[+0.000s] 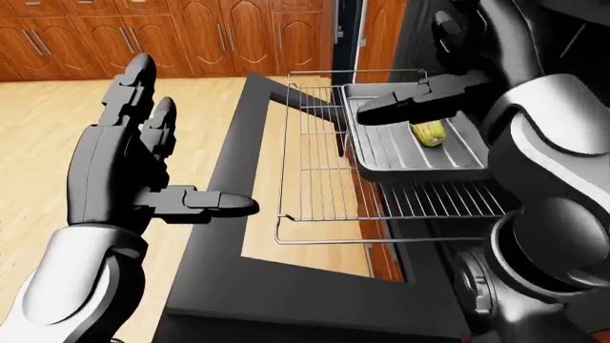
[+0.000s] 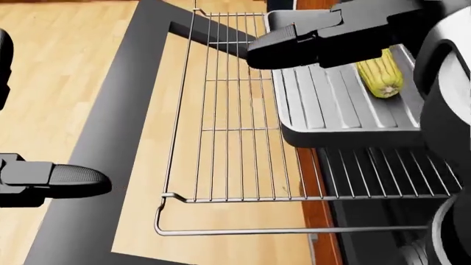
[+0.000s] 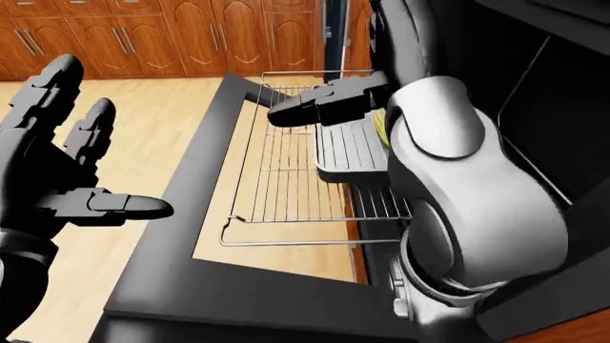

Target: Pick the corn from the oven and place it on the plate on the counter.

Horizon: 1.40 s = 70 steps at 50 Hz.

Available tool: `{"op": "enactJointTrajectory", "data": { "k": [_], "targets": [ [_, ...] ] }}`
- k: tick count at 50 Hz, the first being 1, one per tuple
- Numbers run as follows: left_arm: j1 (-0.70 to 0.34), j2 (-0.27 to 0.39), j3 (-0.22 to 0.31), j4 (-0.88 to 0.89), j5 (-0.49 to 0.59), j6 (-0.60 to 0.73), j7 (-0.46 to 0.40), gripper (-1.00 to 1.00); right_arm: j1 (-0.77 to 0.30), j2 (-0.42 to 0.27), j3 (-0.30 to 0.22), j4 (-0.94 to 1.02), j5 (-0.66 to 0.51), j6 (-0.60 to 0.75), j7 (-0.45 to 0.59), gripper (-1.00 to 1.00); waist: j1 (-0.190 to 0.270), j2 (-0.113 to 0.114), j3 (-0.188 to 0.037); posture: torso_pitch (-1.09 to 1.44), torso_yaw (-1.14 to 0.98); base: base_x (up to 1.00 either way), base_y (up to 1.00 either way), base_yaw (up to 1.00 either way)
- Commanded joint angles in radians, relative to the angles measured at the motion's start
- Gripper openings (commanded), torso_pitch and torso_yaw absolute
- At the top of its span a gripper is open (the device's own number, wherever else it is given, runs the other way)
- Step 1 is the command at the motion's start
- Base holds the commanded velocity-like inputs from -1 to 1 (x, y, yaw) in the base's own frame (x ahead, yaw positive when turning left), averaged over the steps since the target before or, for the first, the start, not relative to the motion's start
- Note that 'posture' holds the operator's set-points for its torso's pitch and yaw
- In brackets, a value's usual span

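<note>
Nearest, bottom of the left-eye view: the open oven door [image 1: 214, 214], dark frame with a glass pane showing the wood floor [image 1: 57, 136] through it, lying roughly flat.

Left hand [image 1: 134, 168] is raised at the left of the left-eye view, above the door's left edge – fingers [image 1: 134, 82] pointing up and spread, thumb sticking out to the right, holding nothing. Open.

Next out: wire oven rack [image 2: 228, 110] pulled out over the door, its handle bar across the lower part of the head view. The rack's right part runs under a grey ribbed baking tray [image 2: 324, 105].

Corn [image 2: 381, 72] lies on the tray near its right wall, long axis running roughly top to bottom in the head view, yellow with a greenish end. Nothing is touching it.

Right hand [image 1: 420, 100] hovers over the tray's upper-left part – one finger [image 2: 283, 47] extended toward view left, passing just left of the corn and above it, no contact visible. Fingers are not closed round anything; the other fingers are mostly hidden behind the forearm, so reads as open and empty.

Right forearm and shoulder shell block most of the oven cavity in the right-eye view.

Farthest: wooden cabinet doors [image 1: 143, 32] with metal handles along the top of the left-eye view.
</note>
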<state>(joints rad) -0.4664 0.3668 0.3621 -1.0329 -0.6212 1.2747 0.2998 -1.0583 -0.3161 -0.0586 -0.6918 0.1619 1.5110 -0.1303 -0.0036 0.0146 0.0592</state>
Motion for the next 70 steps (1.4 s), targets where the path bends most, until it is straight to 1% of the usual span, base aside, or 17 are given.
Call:
{"op": "enactJointTrajectory", "data": {
  "k": [1,4,10,15,19,21,25,26,28,30,35,39,46,56,62,64,70],
  "targets": [
    [-0.017,0.020,0.012,-0.014,-0.038,-0.039,0.029,1.00,-0.043,-0.024,0.002,0.035,-0.068,-0.040,0.027,1.00,-0.002,0.003,-0.022,0.00,0.00,0.00,0.00,0.00],
    [-0.007,0.033,0.012,-0.014,-0.063,-0.050,0.049,1.00,-0.052,-0.032,0.022,0.139,-0.139,-0.102,0.065,1.00,-0.002,0.005,-0.021,0.00,0.00,0.00,0.00,0.00],
    [-0.005,0.022,-0.003,-0.014,-0.038,-0.054,0.037,1.00,-0.050,-0.017,0.066,0.294,-0.303,-0.190,0.143,1.00,-0.003,0.009,-0.023,0.00,0.00,0.00,0.00,0.00],
    [0.044,-0.007,-0.061,0.007,0.067,-0.114,-0.025,1.00,-0.143,0.051,0.040,0.600,-0.409,-0.370,0.173,1.00,-0.006,0.017,-0.021,0.00,0.00,0.00,0.00,0.00],
    [0.041,-0.020,-0.045,0.008,0.115,-0.111,-0.081,1.00,-0.236,0.083,0.009,0.878,-0.436,-0.533,0.153,1.00,-0.008,0.023,-0.025,0.00,0.00,0.00,0.00,0.00],
    [0.041,-0.034,-0.035,-0.007,0.122,-0.095,-0.096,1.00,-0.283,0.082,0.016,1.033,-0.457,-0.594,0.135,1.00,-0.011,0.024,-0.025,0.00,0.00,0.00,0.00,0.00],
    [0.037,-0.033,-0.013,0.011,0.146,-0.104,-0.137,1.00,-0.373,0.078,0.016,1.226,-0.486,-0.677,0.111,1.00,-0.010,0.025,-0.027,0.00,0.00,0.00,0.00,0.00],
    [0.036,-0.033,-0.008,0.010,0.148,-0.102,-0.144,1.00,-0.386,0.081,0.000,1.258,-0.480,-0.689,0.103,1.00,-0.010,0.025,-0.028,0.00,0.00,0.00,0.00,0.00],
    [0.035,-0.031,0.001,0.012,0.154,-0.101,-0.157,1.00,-0.402,0.072,0.004,1.323,-0.494,-0.691,0.100,1.00,-0.008,0.026,-0.028,0.00,0.00,0.00,0.00,0.00],
    [0.023,-0.034,0.016,0.004,0.148,-0.080,-0.161,1.00,-0.409,0.063,-0.003,1.356,-0.501,-0.688,0.092,1.00,-0.006,0.025,-0.028,0.00,0.00,0.00,0.00,0.00],
    [0.040,-0.023,0.003,0.015,0.180,-0.122,-0.188,1.00,-0.373,0.044,-0.028,1.407,-0.482,-0.730,0.060,1.00,-0.001,0.017,-0.028,0.00,0.00,0.00,0.00,0.00],
    [0.028,-0.023,0.006,-0.007,0.189,-0.098,-0.198,1.00,-0.358,0.044,-0.025,1.457,-0.471,-0.760,0.028,1.00,0.001,0.015,-0.032,0.00,0.00,0.00,0.00,0.00],
    [0.030,-0.016,0.064,0.016,0.182,-0.109,-0.237,1.00,-0.352,0.044,-0.021,1.555,-0.478,-0.789,-0.019,1.00,0.001,0.019,-0.034,0.00,0.00,0.00,0.00,0.00],
    [0.032,0.007,0.090,0.009,0.154,-0.108,-0.248,1.00,-0.364,0.032,-0.020,1.592,-0.476,-0.799,-0.034,1.00,0.002,0.018,-0.036,0.00,0.00,0.00,0.00,0.00],
    [0.026,0.029,0.100,-0.002,0.136,-0.120,-0.249,1.00,-0.357,0.029,-0.022,1.574,-0.479,-0.777,-0.031,1.00,0.003,0.017,-0.023,0.03,0.00,0.00,0.00,0.00],
    [-0.002,0.047,0.125,-0.013,0.088,-0.082,-0.224,1.00,-0.360,0.028,-0.022,1.581,-0.479,-0.779,-0.034,1.00,0.003,0.017,-0.018,0.05,0.00,0.00,0.00,0.00],
    [-0.011,0.084,0.139,-0.014,0.021,-0.077,-0.175,1.00,-0.371,0.022,-0.019,1.587,-0.487,-0.775,-0.029,1.00,0.001,0.020,0.008,0.09,0.00,0.00,0.00,0.00]
  ]
}}
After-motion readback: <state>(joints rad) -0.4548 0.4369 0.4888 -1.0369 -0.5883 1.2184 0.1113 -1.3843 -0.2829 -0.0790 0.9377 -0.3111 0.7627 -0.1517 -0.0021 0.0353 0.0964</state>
